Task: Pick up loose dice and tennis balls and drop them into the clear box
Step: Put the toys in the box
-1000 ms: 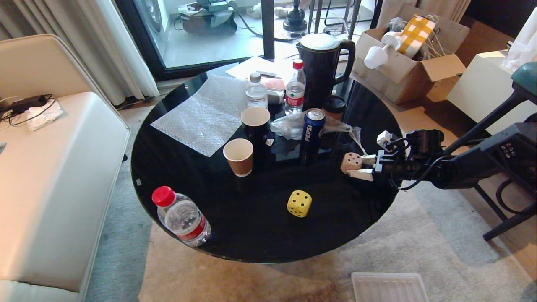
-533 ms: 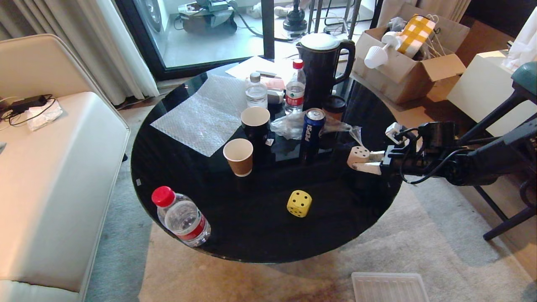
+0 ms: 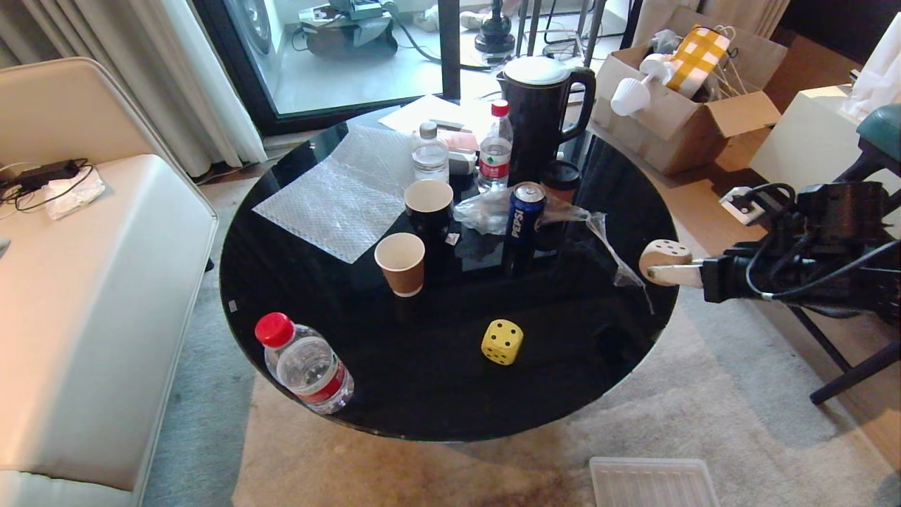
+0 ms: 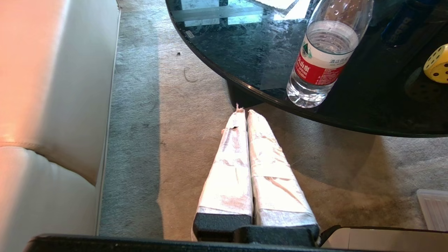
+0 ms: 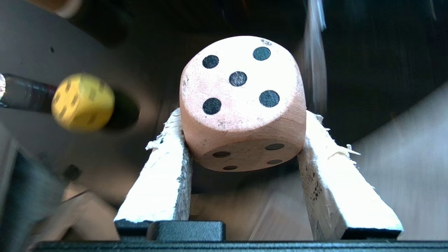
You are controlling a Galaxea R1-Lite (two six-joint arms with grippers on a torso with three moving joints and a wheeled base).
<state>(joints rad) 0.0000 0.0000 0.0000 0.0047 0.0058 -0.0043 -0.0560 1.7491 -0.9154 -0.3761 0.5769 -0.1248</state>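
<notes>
The tan die is pinched between the two padded jaws of the right gripper, one pad on each side, so it cannot roll or drop while it is carried. It is held in the air just past the right edge of the round black worktop, not resting on anything. In the right wrist view the tan die is seen with its five-dot face up, squeezed firmly at the tips of the jaws.

The clear box is seen at the bottom edge of the head view, well away from the right jaws. It is ribbed and lies on the carpet below and nearer the robot than the jaws.

One more die is left to be picked up: the yellow die sits on the worktop, to the left of the jaws and well apart from them. No tennis ball is seen.

A crumpled plastic bag is spread out close beside the jaws, and it could be snagged. Behind it a blue can, paper cups and a dark jug are crowded together. A water bottle stands at the near left edge.

The left gripper is parked high beside the worktop, with its jaws closed together and nothing held.
</notes>
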